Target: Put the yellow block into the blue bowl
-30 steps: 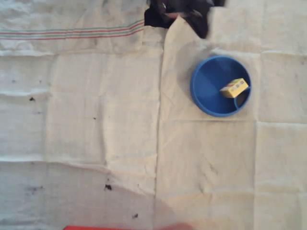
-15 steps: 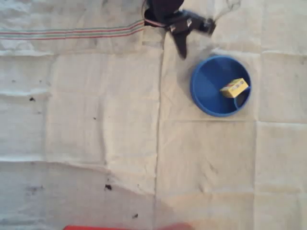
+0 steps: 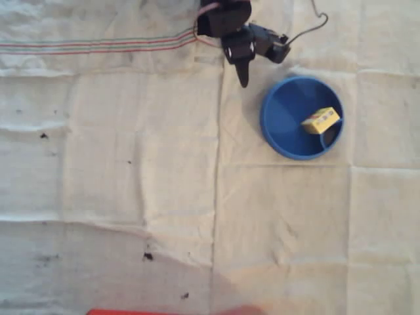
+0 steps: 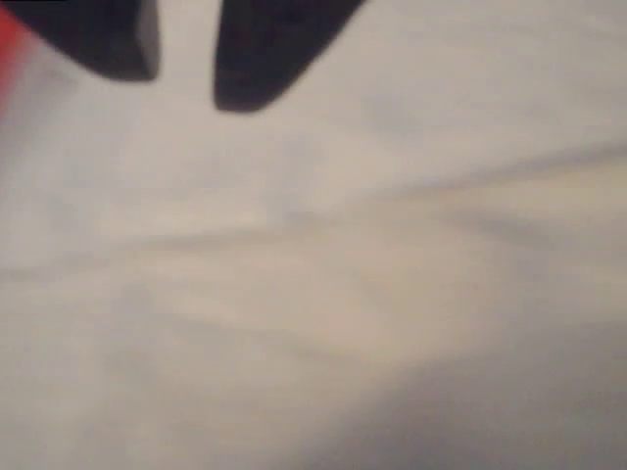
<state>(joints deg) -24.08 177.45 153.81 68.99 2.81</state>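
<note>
One small yellow rectangular toy brick (image 3: 321, 121) lies inside the round bright blue plastic bowl (image 3: 282, 125), against the right side of the bowl near the curved inner handle, as the overhead view shows. Judged from this, the placement is complete. The brick looks light, rigid and smooth; if it had to be regripped, the two long flat sides would give the surest hold, dotted face up. The black fingers (image 3: 243, 73) hang over the cream cloth-covered worktop (image 3: 131, 197), up and left of the bowl and clear of its rim. The wrist view adds what the overhead view lacks: a narrow gap between the fingers (image 4: 186, 59), with nothing held, above blurred cloth.
</note>
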